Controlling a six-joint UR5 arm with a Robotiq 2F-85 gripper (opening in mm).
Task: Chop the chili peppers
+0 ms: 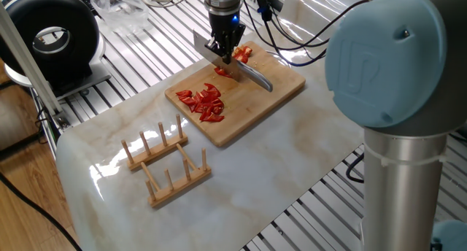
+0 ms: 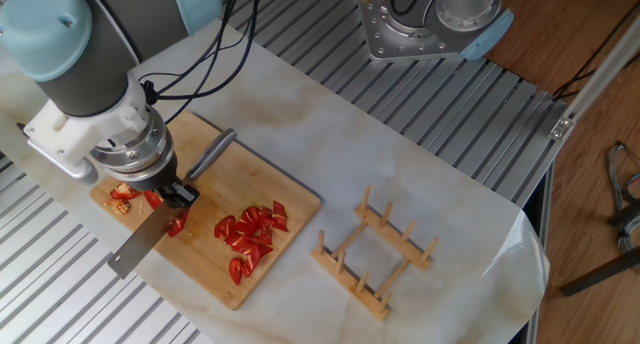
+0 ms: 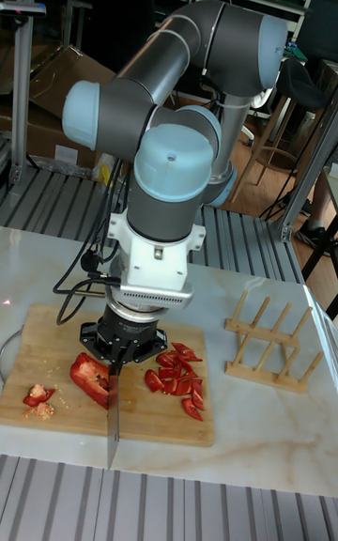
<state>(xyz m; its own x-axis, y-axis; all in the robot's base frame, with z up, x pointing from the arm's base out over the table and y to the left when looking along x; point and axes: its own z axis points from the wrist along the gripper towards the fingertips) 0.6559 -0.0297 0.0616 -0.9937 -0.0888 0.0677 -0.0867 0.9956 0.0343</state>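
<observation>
A bamboo cutting board (image 1: 252, 105) (image 2: 215, 276) (image 3: 56, 339) carries the chili peppers. A heap of small red cut bits (image 1: 206, 103) (image 2: 252, 234) (image 3: 178, 377) lies near the board's end by the peg rack. A larger uncut red piece (image 3: 92, 377) (image 1: 243, 54) lies under the knife, with a few scraps (image 2: 122, 194) (image 3: 38, 395) beyond it. My gripper (image 1: 225, 55) (image 2: 178, 192) (image 3: 115, 353) is shut on a grey knife. Its blade (image 2: 140, 246) (image 3: 113, 424) points past the board's edge, low over the large piece. Whether the edge touches the pepper cannot be told.
A wooden peg rack (image 1: 166, 163) (image 2: 375, 254) (image 3: 272, 339) stands on the marble top beside the board. A black round device (image 1: 51, 32) sits at the far corner. The arm's metal base (image 2: 430, 24) is bolted beyond the table, and cables hang near the gripper.
</observation>
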